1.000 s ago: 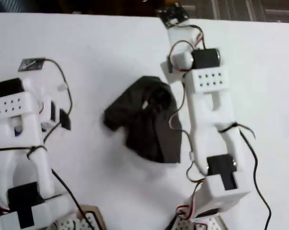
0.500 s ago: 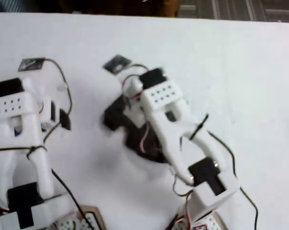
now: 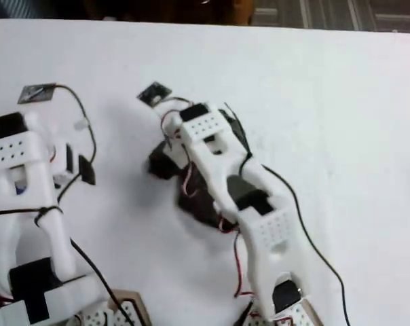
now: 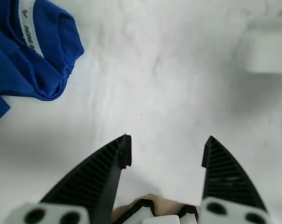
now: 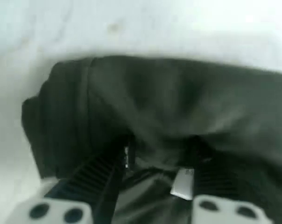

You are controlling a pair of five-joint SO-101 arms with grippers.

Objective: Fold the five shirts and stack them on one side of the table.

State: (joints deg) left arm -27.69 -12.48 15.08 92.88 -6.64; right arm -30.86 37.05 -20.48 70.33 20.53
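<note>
A crumpled black shirt [image 3: 199, 202] lies mid-table, with my right arm stretched across it from the near edge. In the right wrist view my right gripper [image 5: 159, 150] is open and pushed down into the black shirt [image 5: 169, 98], dark cloth bunched between its fingers. At the table's left side my left gripper [image 4: 166, 145] hangs open over bare white table, holding nothing. A blue shirt [image 4: 29, 51] lies bunched a short way beyond it, apart from the fingers.
The white table [image 3: 341, 109] has free room at the right and along the far side. Loose cables run along both arms. A white block [image 4: 269, 49] of the other arm shows at the edge of the left wrist view.
My right arm has swung left from beside the black shirt to right over it and come down into the cloth. The left arm has shifted only slightly.
</note>
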